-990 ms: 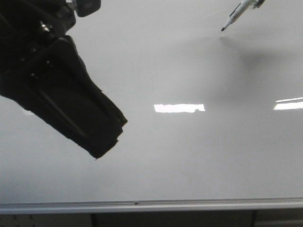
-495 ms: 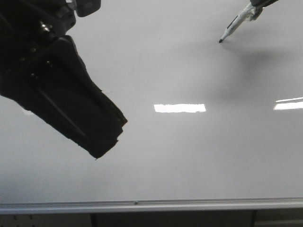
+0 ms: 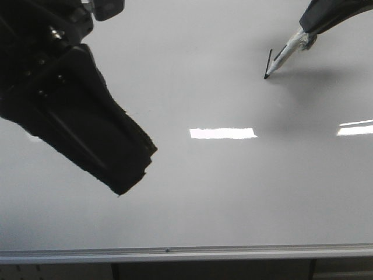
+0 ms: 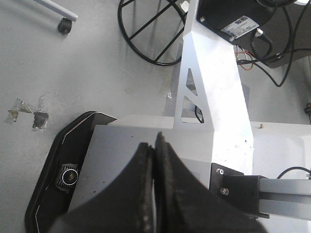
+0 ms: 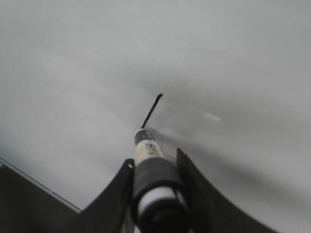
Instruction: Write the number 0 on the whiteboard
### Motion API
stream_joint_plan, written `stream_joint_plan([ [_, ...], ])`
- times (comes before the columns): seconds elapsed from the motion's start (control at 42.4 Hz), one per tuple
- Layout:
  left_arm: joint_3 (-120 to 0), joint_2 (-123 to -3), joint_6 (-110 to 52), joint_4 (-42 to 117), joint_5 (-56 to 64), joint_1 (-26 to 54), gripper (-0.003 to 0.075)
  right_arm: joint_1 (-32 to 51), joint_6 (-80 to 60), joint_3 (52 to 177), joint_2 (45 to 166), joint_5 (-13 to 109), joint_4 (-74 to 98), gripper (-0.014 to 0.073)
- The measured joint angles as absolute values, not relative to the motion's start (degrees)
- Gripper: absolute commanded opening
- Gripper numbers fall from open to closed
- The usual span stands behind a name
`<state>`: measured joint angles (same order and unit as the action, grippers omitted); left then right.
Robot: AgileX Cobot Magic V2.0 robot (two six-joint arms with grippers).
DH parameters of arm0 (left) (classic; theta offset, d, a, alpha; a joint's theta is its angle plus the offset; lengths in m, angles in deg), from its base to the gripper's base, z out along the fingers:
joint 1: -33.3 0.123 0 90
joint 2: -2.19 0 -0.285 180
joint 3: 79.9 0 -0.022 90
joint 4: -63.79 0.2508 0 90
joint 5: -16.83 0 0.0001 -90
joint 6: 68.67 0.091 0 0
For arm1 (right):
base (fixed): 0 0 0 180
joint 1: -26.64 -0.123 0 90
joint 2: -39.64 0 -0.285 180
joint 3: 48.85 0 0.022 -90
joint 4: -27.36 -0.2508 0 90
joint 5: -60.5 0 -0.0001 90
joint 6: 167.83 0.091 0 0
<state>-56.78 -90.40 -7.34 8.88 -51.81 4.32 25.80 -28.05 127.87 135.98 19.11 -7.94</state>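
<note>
Whiteboard beneath marker, left end effector

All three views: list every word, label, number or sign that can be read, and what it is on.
None can be read.
White sticker on the black unit, left wrist view: print too small.
Marker in the right gripper: barrel label blurred.
Whiteboard: only a short black stroke, no finished number yet.

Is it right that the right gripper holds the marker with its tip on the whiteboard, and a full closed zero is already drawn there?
Not quite. The right gripper does hold the marker tip-down on the whiteboard, but the front view shows only one short black stroke beside the tip, not a closed zero.
</note>
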Motion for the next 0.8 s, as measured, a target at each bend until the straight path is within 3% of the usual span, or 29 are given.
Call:
stream_joint_plan([
  [0.801,-56.8,-90.4,-7.3,8.9,-51.8,4.3,-0.002,25.7,-23.2,127.9,138.5,15.1,2.1,-0.0059],
])
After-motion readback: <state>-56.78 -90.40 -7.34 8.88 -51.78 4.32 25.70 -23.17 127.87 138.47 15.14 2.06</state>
